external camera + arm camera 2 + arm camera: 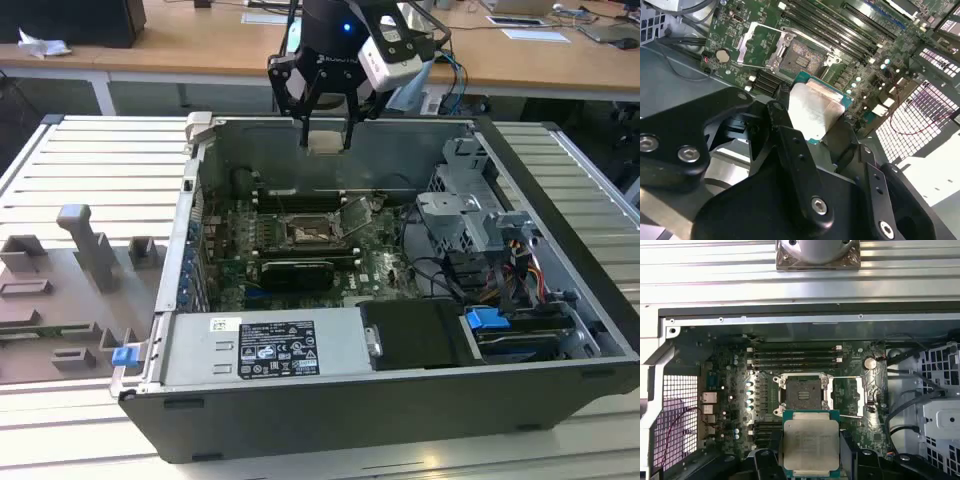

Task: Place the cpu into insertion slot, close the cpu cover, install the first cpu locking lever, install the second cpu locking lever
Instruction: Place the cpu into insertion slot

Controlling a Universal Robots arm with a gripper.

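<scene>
Grasping the cpu (811, 442) flat, the pincer (325, 138) hung above the open computer case (560, 300) — the insertion slot (802, 392) lay well below, bare, slightly offset from the cpu, its cpu cover (850, 396) hinged aside.

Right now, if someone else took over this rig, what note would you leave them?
Pincer: shut on the chip, holding it in the air over the open computer case.
Socket: empty, on the green board inside the case. The chip is clear of it and not touching.
Cover: swung open beside the socket.
Done: chip picked up.
Left: seating the chip, closing the cover, both locking steps.
</scene>
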